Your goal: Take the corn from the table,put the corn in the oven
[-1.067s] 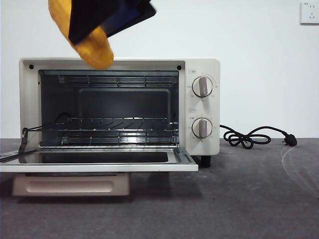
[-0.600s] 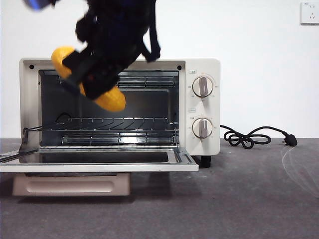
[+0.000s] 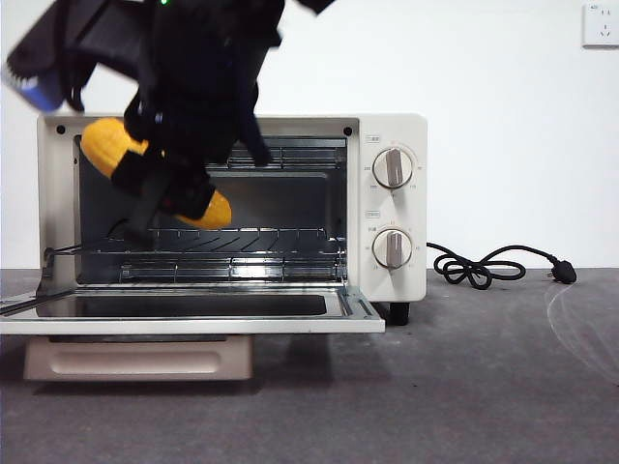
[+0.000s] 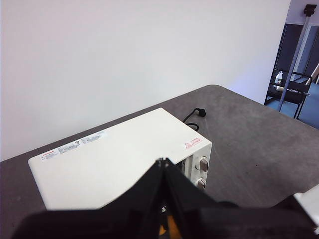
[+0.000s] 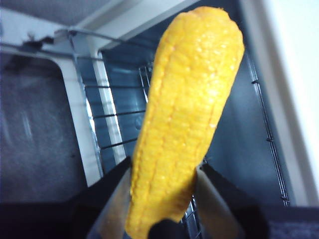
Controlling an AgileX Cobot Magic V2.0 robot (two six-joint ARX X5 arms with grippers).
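At the oven's (image 3: 232,208) open mouth, toward ten o'clock, my right gripper (image 3: 169,179) clamps the corn (image 5: 185,114) tilted above the wire rack (image 3: 232,242). Risk: the glossy cob could slip or clip the frame. My left gripper (image 4: 162,167) waits pinched together overhead. Dark grey desk (image 3: 484,387); white wall (image 3: 503,77) behind.

The corn (image 5: 184,119) is glossy yellow-orange with faint rows of pebbled kernels; the right gripper (image 3: 179,184) around it is black. The oven (image 3: 392,222) is cream-white with a dark interior, silver wire racks and beige knobs; its cord (image 3: 484,266) is black; the table (image 3: 484,387) is mottled dark grey.
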